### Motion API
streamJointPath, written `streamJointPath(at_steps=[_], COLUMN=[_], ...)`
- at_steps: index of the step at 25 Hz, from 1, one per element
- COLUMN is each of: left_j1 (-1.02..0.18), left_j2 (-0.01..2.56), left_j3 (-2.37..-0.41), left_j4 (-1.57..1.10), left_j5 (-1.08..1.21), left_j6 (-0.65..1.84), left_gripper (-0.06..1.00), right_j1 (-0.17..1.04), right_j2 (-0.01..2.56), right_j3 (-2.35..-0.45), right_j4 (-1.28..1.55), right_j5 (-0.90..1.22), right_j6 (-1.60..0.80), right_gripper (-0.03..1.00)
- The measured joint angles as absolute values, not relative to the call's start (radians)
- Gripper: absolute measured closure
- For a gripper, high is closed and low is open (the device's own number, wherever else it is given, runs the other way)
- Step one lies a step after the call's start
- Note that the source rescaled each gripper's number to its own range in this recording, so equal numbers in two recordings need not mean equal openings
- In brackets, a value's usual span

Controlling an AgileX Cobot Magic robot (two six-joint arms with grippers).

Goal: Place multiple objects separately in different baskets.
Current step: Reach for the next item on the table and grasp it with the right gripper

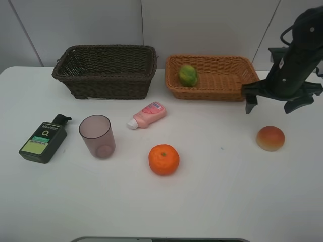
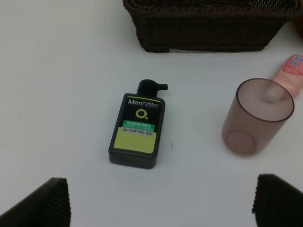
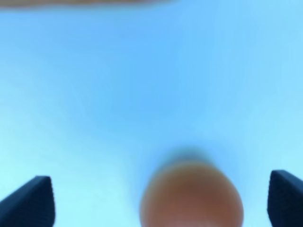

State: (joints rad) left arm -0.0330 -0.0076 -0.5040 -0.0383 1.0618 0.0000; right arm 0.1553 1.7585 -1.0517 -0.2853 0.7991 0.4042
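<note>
A green round fruit (image 1: 187,75) lies in the light tan basket (image 1: 212,92). The dark brown basket (image 1: 106,83) holds nothing that I can see. On the table are a dark green pump bottle (image 1: 44,138), a mauve cup (image 1: 97,136) standing upright, a pink bottle (image 1: 147,115) on its side, an orange (image 1: 163,159) and a peach-like fruit (image 1: 270,138). My right gripper (image 1: 272,103) hangs open just above and behind the peach-like fruit (image 3: 191,196), which shows blurred between its fingertips. My left gripper (image 2: 161,208) is open over the table near the pump bottle (image 2: 137,127), holding nothing.
The left wrist view also shows the cup (image 2: 255,118), the pink bottle's tip (image 2: 289,71) behind it and the dark basket's wall (image 2: 203,28). A white wall stands right behind both baskets. The table's front edge runs along the bottom of the high view.
</note>
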Motion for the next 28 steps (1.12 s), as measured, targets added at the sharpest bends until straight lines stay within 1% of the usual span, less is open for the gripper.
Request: streamJointPath(at_steps=[8,14,28], left_j1=[-0.033,-0.033,-0.033], left_j2=[-0.008,-0.008,-0.008], left_j3=[-0.504,-0.504,-0.504], left_j4=[-0.038,-0.038,-0.038], left_j5=[1.062,1.062,1.062], left_j6=[0.000,0.000,0.000], left_gripper=[-0.05,-0.05,-0.05], right_j1=[0.078,0.076,0.076], right_j2=[1.758,1.767,1.894], right_j3=[-0.939,-0.928,-0.917], right_j4=[-0.231,-0.212,-0.190], right_j5=[0.711,0.670,0.660], right_j6=[0.405,0.407,0.434], right_gripper=[-0.03,-0.03,-0.03])
